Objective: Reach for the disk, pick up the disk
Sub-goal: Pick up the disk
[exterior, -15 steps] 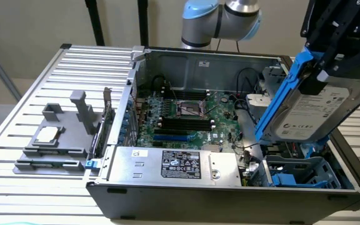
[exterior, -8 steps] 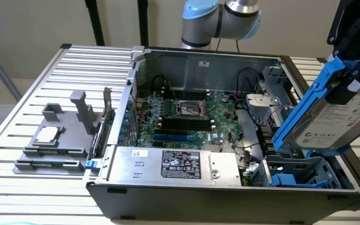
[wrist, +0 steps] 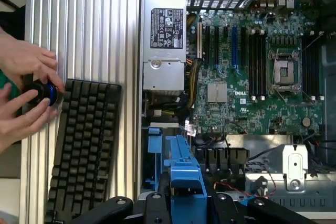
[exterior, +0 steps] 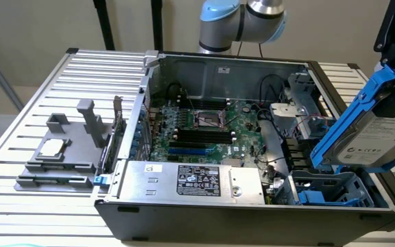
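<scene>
the gripper [wrist: 186, 203] is clenched on the disk [exterior: 379, 131], lifted up above the open computer [exterior: 211, 123].

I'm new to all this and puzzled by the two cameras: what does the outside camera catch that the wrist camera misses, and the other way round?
Exterior view alone: the robot arm behind the case, a grey fixture on the slatted table, and the disk's white label. Wrist view alone: a black keyboard and a person's hands on a round controller. Shared: the open computer case, its motherboard, the power supply, and the disk's blue carrier held by the pincer.
</scene>
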